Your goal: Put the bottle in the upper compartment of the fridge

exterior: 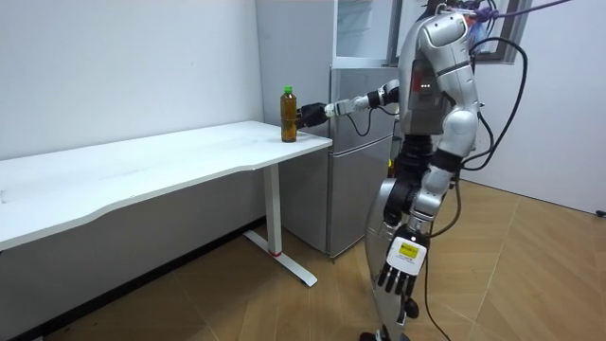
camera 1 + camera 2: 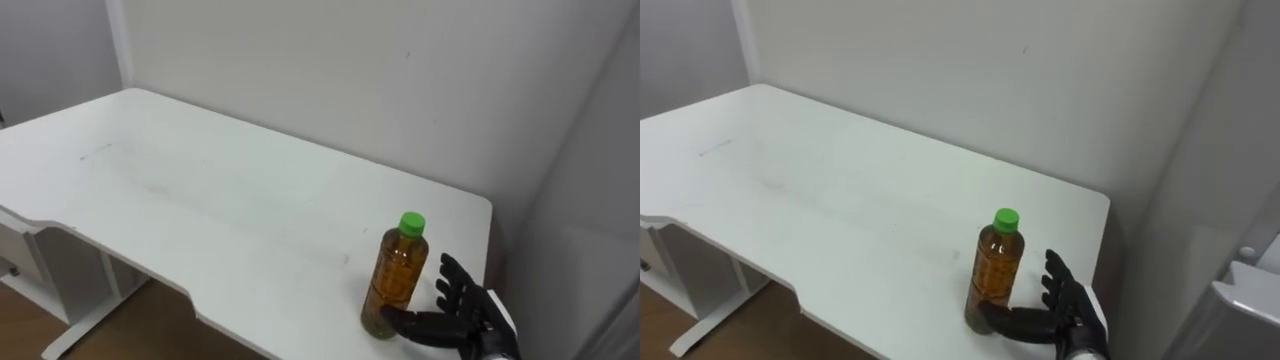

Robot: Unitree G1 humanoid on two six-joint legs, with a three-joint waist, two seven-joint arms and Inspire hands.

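A bottle of amber liquid with a green cap stands upright near the right end of the white table, close to its front edge. My right hand is open just to the right of it. The fingers are spread beside the bottle and the thumb reaches along its base. In the room view I stand next to the grey fridge with my right arm stretched out to the bottle. My left hand hangs open by my leg.
The table runs far to the left along a white wall. The fridge stands right of the table's end, with a narrow gap between them. Shelves show in its upper compartment. The floor is wooden.
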